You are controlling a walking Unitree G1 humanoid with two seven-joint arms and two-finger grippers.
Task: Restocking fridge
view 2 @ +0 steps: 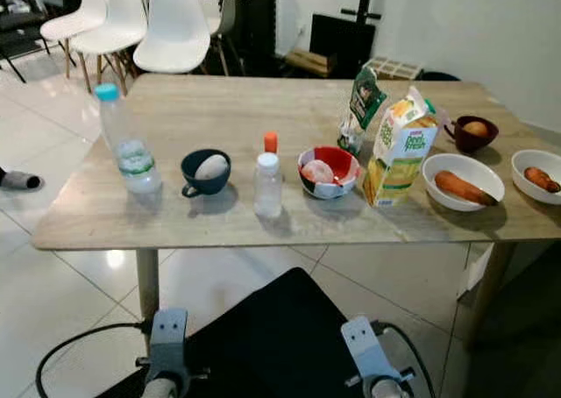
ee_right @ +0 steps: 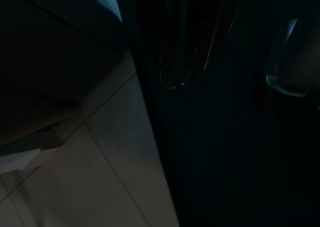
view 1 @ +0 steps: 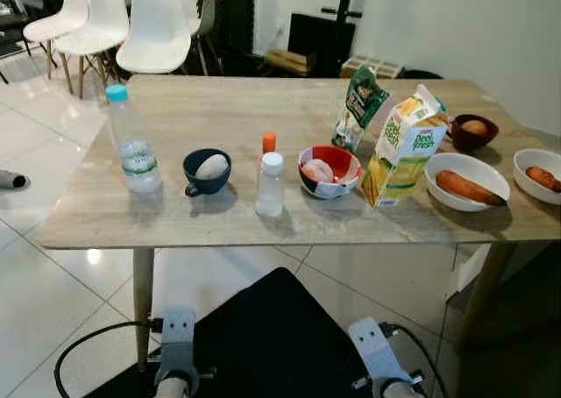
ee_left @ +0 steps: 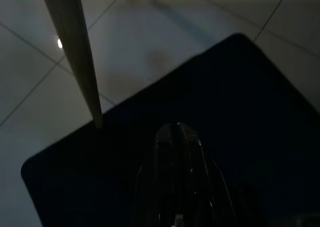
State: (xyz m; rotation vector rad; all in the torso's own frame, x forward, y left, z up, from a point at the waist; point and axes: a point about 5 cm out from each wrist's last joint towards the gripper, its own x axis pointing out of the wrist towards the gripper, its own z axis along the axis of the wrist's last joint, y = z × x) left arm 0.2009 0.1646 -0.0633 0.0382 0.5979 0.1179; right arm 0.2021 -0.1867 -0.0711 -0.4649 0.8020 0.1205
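A wooden table (view 1: 202, 109) stands before me with food along its near side. From left to right stand a water bottle with a blue cap (view 1: 131, 144), a dark blue cup holding an egg (view 1: 208, 170), a small white-capped bottle (view 1: 270, 186), a red bowl (view 1: 329, 172), a green packet (view 1: 359, 109) and a juice carton (view 1: 403, 148). Both arms hang low below the table edge. My left gripper (ee_left: 175, 129) is shut with nothing in it, over a black surface. In the dark right wrist view my right gripper (ee_right: 180, 79) is also shut.
A white bowl with an orange carrot (view 1: 466, 183), a second white bowl (view 1: 539, 174) and a brown bowl (view 1: 473, 131) sit at the table's right end. White chairs (view 1: 158, 25) stand behind the table. A table leg (view 1: 143, 302) is near my left arm. The floor is pale tiles.
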